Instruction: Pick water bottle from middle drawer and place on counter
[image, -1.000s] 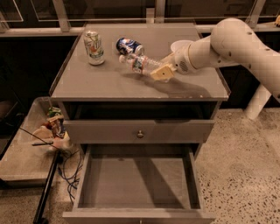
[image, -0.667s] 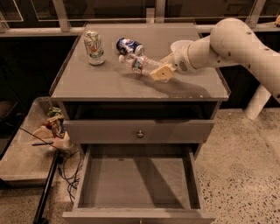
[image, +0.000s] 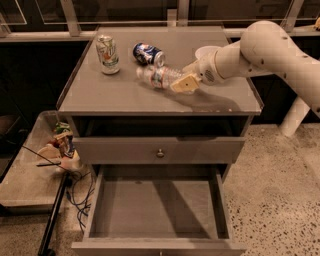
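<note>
Releasing bottle (image: 158, 76) sideways on counter, gripper (image: 181, 84) opening at its lower end. Likely meant to lie beside blue can (image: 147, 53), well out of drawer (image: 155, 207).

My cream gripper (image: 184, 84) sits at 3 o'clock of the clear water bottle (image: 159, 76), whose label band is red, white and blue. I see the counter (image: 125, 95) and middle drawer (image: 155, 210) plain grey. At the bottle's 11 o'clock is a dark blue can (image: 148, 54); at 10 o'clock, a pale green-and-white can (image: 107, 54).
</note>
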